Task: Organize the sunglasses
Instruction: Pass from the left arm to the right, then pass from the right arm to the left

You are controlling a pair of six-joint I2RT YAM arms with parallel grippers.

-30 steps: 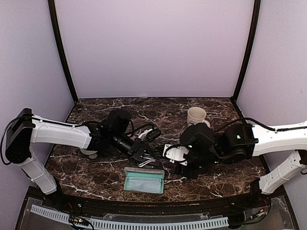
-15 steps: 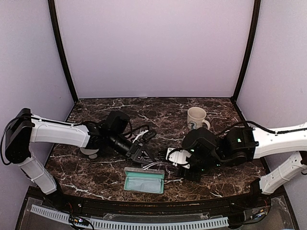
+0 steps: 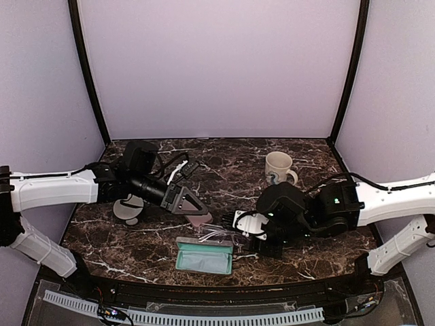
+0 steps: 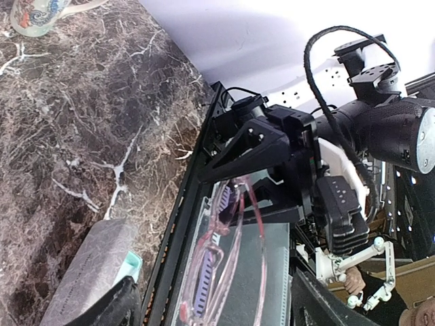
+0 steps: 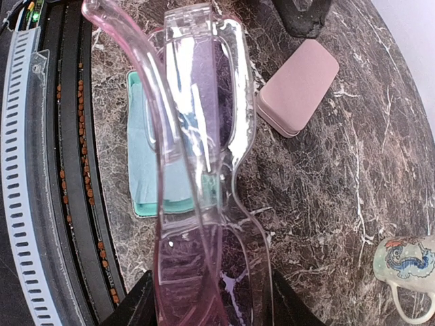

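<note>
right end effector (image 3: 236,231): narrow, closed on the red-pink sunglasses (image 5: 197,136) at the frame; the grip looks firm in the right wrist view.
left end effector (image 3: 194,202): jaws wide, nothing between them.
change: a second ago both end effectors met at the sunglasses in the middle of the surface (image 3: 224,159); the left has since let go, spread its jaws and drawn back to the left. the right has hardly moved.
sunglasses, position: off the surface, held just above the far edge of the open teal-lined case (image 3: 204,257). one temple lies across the lenses, so the pair looks at least partly folded.
pink case (image 3: 199,219): on the surface, just beside the teal-lined case and under the left end effector; it looks shut.
mug (image 3: 279,165): upright, well apart from the work.
dark pair: not made out in any view.
meaning for task: the two-handed step may not be finished, and the pair now depends on the right grip alone. judged next: set it down in the teal-lined case, which already stands open.
risk: thin frame, one-sided hold; it may swing or slip on lowering.
</note>
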